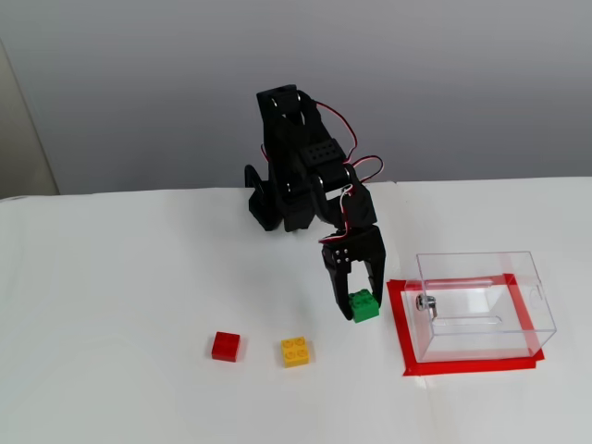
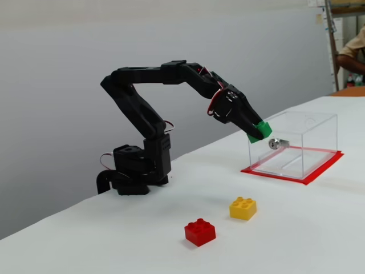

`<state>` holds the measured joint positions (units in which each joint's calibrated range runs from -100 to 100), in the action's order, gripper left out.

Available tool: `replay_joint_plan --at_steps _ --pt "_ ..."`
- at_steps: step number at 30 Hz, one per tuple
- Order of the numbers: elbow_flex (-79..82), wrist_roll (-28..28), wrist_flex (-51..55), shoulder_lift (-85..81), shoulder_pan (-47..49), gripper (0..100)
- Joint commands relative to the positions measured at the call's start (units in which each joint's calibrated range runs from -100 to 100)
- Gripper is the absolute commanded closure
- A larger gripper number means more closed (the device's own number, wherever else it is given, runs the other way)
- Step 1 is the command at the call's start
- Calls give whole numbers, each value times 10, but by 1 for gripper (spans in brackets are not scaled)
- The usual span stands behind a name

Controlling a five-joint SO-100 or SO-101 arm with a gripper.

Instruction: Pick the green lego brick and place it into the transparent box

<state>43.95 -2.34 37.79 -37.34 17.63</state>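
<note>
The green lego brick (image 1: 363, 306) is held between the fingertips of my black gripper (image 1: 359, 303), lifted above the white table; in the other fixed view the brick (image 2: 262, 131) sits at the gripper tip (image 2: 258, 131), well above the table. The transparent box (image 1: 481, 305) stands to the right on a red taped rectangle, with a small metal knob (image 1: 425, 302) on its left wall. In the other fixed view the box (image 2: 296, 145) is just right of the brick, and the brick hangs near the top edge of its near wall, outside it.
A yellow brick (image 1: 296, 351) and a red brick (image 1: 226, 346) lie on the table left of the gripper; both also show in the other fixed view, yellow (image 2: 243, 208) and red (image 2: 200, 232). The arm's base (image 2: 137, 171) stands at the back. A person's arm (image 2: 349, 57) is at far right in the other fixed view.
</note>
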Motion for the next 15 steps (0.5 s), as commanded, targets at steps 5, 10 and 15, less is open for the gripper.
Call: replay_joint_plan --at_steps 5,10,15 --pt "-8 2 -53 -22 39 93" --pt "-15 2 -53 -24 107 93" --pt "-36 9 -53 -21 162 93"
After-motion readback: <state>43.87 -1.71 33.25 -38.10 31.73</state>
